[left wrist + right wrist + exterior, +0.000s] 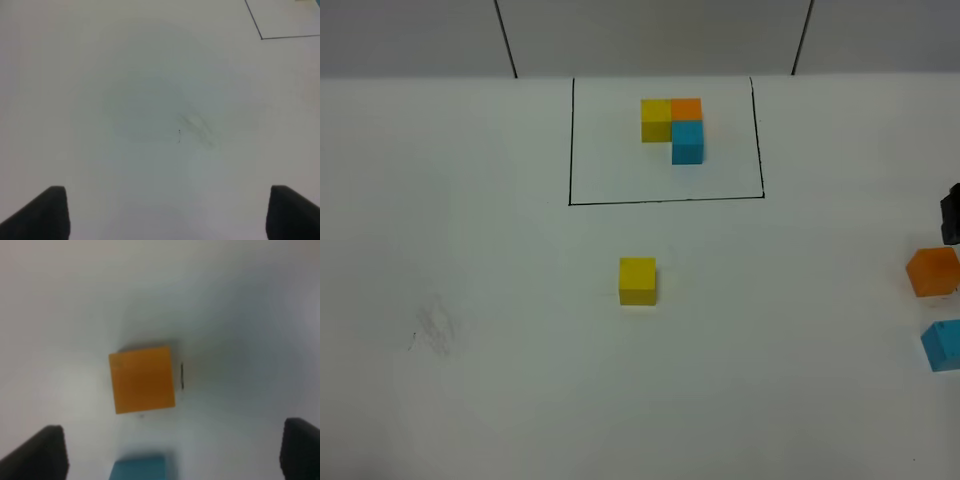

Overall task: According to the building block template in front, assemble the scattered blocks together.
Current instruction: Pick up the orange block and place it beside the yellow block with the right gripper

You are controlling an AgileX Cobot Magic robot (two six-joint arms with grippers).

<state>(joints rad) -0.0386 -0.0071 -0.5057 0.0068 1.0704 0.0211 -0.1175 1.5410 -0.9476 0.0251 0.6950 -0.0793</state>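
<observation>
Ahead of the wide-spread right gripper point(175, 440), the orange cube point(143, 379) looks light, rigid: pinch opposite flat sides.

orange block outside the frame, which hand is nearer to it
Right. The right hand hangs open right over the orange block, beside the blue block. The left hand is open over the table near a smudge, no block in its wrist view.
</observation>
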